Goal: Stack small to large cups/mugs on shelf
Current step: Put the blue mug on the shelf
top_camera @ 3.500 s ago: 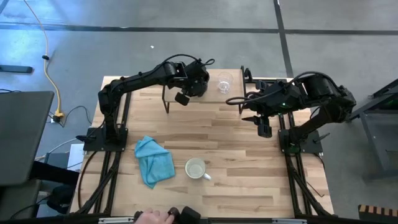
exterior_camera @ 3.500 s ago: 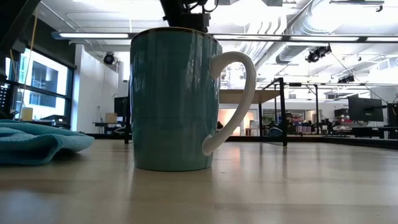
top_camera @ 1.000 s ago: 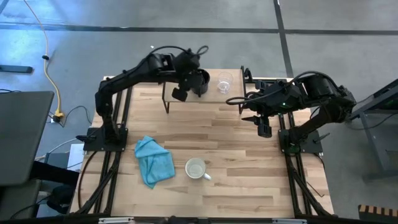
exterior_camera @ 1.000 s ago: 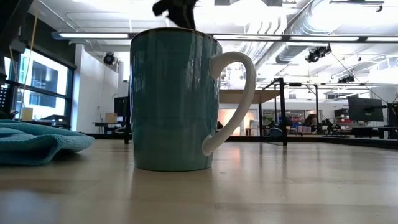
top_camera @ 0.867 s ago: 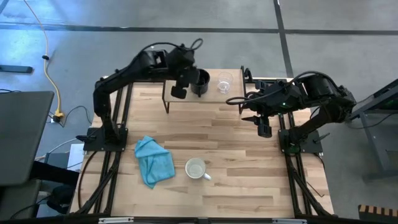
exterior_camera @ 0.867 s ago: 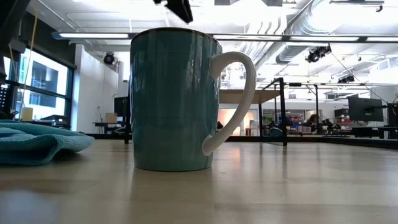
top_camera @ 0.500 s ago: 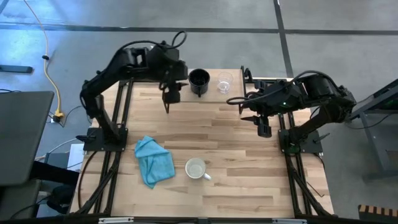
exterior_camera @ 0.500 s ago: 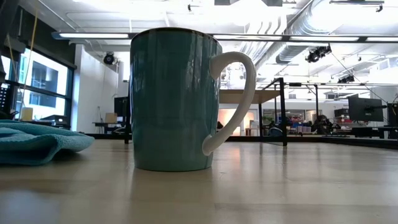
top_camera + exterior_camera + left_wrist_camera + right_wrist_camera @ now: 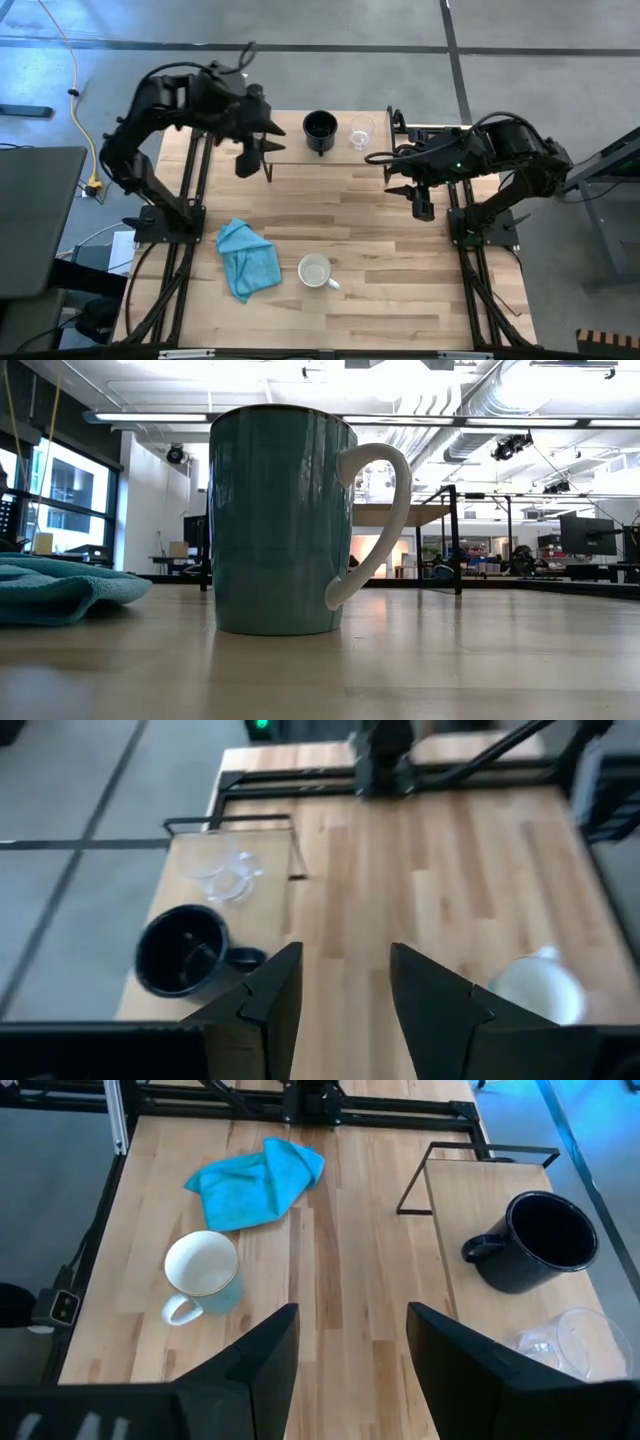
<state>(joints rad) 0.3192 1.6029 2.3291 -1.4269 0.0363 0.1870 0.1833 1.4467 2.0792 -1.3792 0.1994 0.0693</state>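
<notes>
On the shelf (image 9: 295, 150) at the table's far edge stand a black mug (image 9: 320, 130) and, to its right, a clear glass cup (image 9: 360, 133), both upright on their bases. A larger mug (image 9: 315, 270), white inside and teal outside with a white handle, stands on the tabletop near the front, filling the low view (image 9: 280, 520). My left gripper (image 9: 262, 150) hangs open in the air left of the shelf, with nothing between its fingers (image 9: 345, 1000). My right gripper (image 9: 392, 172) hangs open and bare (image 9: 350, 1370) right of the shelf.
A crumpled teal cloth (image 9: 248, 258) lies on the tabletop left of the white mug. The shelf's thin dark legs (image 9: 268, 165) stand at its corners. Bare wood spans the table's middle between the shelf and the mug.
My left gripper has drawn back from the black mug toward the table's left edge, rising and rolling about its own axis, and has left the top of the low view. The black mug stays upright on the shelf.
</notes>
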